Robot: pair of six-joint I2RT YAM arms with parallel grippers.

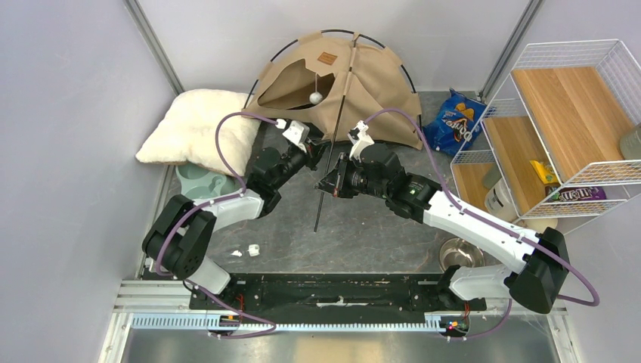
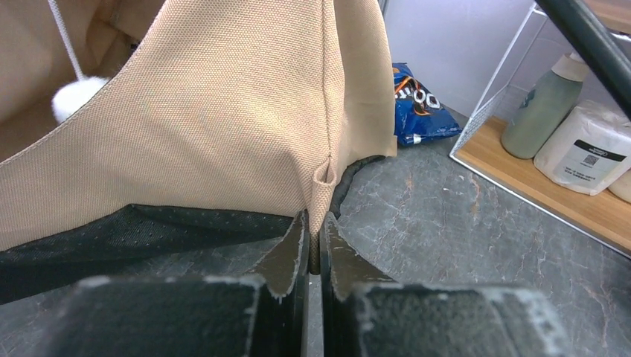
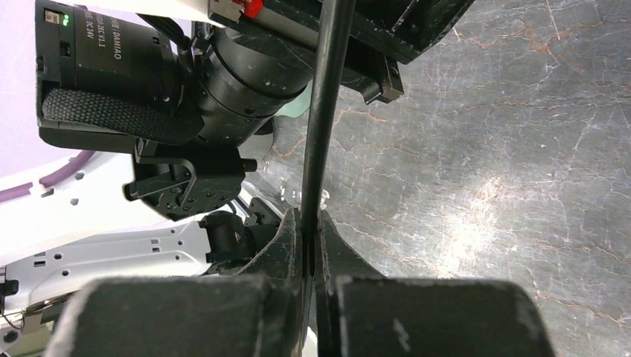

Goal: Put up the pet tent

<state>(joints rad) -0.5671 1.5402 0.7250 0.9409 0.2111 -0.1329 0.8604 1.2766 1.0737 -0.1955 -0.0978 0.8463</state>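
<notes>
Both fingers (image 2: 286, 259) of my left gripper (image 2: 314, 249) are pressed together on a small loop at the near bottom corner of the tent (image 2: 208, 134), where the tan cloth meets its black lining (image 2: 149, 227). On my right gripper (image 3: 311, 239) the 2 fingers are shut just as narrowly around 1 thin black pole (image 3: 326, 111), which runs up between them.

From the overhead camera I see the tent (image 1: 355, 83) standing domed at the far middle of the grey floor (image 1: 378, 234). Its opening is turned left and near, with a white pompom (image 1: 315, 97) hanging in it and a brown label (image 1: 326, 58) above. The gripped pole (image 1: 343, 94) slants from the tent's top to a free end in the air between the 2 arms.

A fluffy white pillow (image 1: 198, 128) lies just left of the tent, partly over a pale green bowl (image 1: 202, 183); I cannot tell what that bowl holds. A blue chip bag (image 1: 453, 121) lies just right of the tent. The wire rack (image 1: 574, 57) at the right holds a white roll (image 2: 588, 145) and a green bottle (image 2: 539, 111) on a wooden shelf, plus a purple candy packet (image 1: 574, 193) and something yellow (image 1: 543, 172). A steel bowl (image 1: 459, 253) sits by the right arm's base.
</notes>
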